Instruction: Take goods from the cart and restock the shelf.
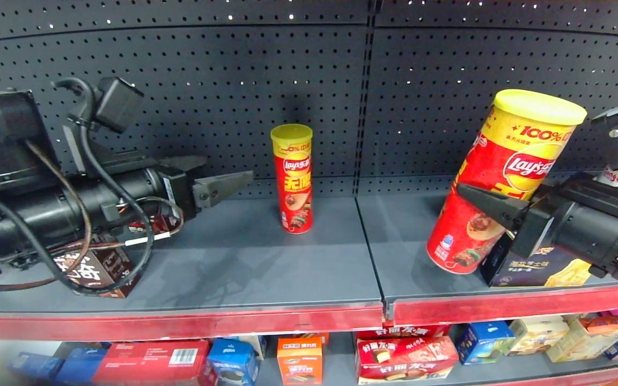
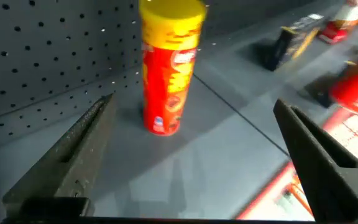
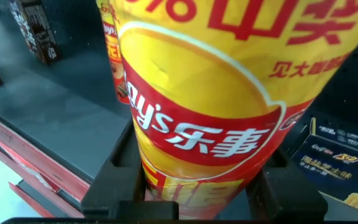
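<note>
We see the right gripper (image 1: 483,209) clamped on a tilted chips can (image 1: 507,171), base low over the shelf (image 1: 234,257), contact unclear. A dark box (image 1: 534,268) sits just beside it. The left gripper (image 1: 218,174) is wide and holds nothing. It hovers left of a second can (image 1: 292,179), which stands upright near the back panel.

Head cam: faces forward and bit down at shelf (image 1: 266,252), mid distance. Left wrist cam: low over shelf, looks past left gripper (image 2: 191,102) at standing can (image 2: 169,68) — head cam has same can dead centre. Right wrist cam: right up against held can (image 3: 216,112), standing can peeking behind.
</note>
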Controlling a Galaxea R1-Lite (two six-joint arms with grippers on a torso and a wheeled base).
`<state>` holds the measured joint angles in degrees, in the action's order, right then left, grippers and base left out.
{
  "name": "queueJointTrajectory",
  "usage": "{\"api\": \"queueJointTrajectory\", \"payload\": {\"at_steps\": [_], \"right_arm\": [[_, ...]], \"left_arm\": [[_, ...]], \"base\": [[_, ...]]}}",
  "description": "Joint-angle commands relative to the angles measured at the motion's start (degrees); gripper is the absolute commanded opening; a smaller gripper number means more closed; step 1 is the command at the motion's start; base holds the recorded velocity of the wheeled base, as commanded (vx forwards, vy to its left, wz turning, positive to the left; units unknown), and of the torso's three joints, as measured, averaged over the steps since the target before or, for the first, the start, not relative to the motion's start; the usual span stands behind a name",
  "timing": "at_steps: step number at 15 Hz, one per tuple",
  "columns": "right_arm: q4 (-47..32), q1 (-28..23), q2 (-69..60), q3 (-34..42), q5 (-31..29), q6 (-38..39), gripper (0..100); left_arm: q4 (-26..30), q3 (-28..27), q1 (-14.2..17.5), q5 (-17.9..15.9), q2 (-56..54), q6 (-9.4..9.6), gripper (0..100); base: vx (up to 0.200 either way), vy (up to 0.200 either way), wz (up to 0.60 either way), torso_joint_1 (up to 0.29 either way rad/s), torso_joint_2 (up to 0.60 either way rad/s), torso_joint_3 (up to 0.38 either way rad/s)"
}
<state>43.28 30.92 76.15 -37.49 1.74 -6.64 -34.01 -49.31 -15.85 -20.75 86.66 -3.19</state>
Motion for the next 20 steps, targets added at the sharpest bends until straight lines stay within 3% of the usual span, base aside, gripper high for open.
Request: {"api": "queueJointTrajectory", "payload": {"at_steps": [1, 4, 5, 9, 13, 16, 20], "right_arm": [[0.0, -0.1, -0.1, -0.2, 0.0, 0.0, 0], [0.0, -0.8, -0.1, -0.6, 0.2, 0.0, 0], [0.0, -0.8, -0.1, -0.5, 0.2, 0.0, 0], [0.0, -0.8, 0.5, -1.0, 0.4, 0.1, 0], [0.1, -0.8, 1.4, -1.4, 0.5, 0.1, 0], [0.2, -0.8, 2.0, -1.5, 0.6, 0.1, 0], [0.6, -0.8, 3.1, -1.8, 2.1, 0.1, 0]], "left_arm": [[-0.6, -2.0, 0.6, 0.1, 6.7, 0.03, 100], [-3.1, -2.4, 0.8, -0.3, 10.3, 0.03, 100], [-6.2, -3.1, 0.9, -0.7, 12.7, 0.03, 100], [-8.1, -5.4, 0.7, -4.7, 17.5, 0.03, 100], [-13.6, -7.0, 0.6, -5.7, 23.3, 0.03, 100], [-14.2, -8.3, 0.8, -9.4, 25.7, -0.06, 100], [-14.2, -15.9, 1.1, -9.9, 30.6, -0.06, 100]], "base": [[0.000, 0.000, 0.00, 0.000, 0.00, 0.000], [0.000, 0.000, 0.00, 0.000, 0.00, 0.000], [0.000, 0.000, 0.00, 0.000, 0.00, 0.000], [0.000, 0.000, 0.00, 0.000, 0.00, 0.000], [0.000, 0.000, 0.00, 0.000, 0.00, 0.000], [0.000, 0.000, 0.00, 0.000, 0.00, 0.000], [0.000, 0.000, 0.00, 0.000, 0.00, 0.000]]}}
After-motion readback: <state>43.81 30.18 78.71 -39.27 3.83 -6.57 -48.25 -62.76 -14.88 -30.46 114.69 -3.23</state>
